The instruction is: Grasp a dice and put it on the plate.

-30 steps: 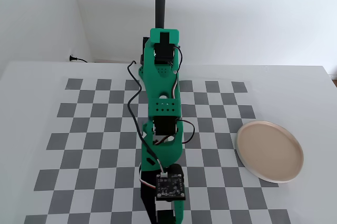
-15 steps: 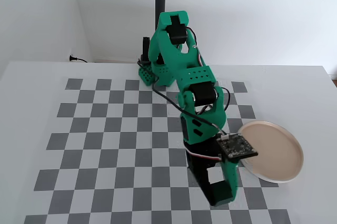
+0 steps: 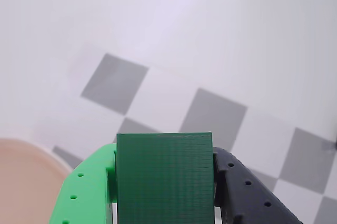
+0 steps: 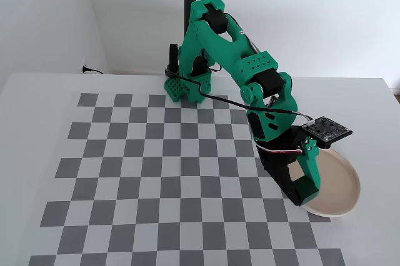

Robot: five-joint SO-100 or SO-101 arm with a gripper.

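Dark green dice (image 3: 165, 176), beige-pink plate (image 4: 342, 182), grey-and-white checkerboard (image 4: 125, 166), bright green arm (image 4: 237, 72)

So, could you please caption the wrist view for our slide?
Gripper holding the dark green dice beside the plate's rim.
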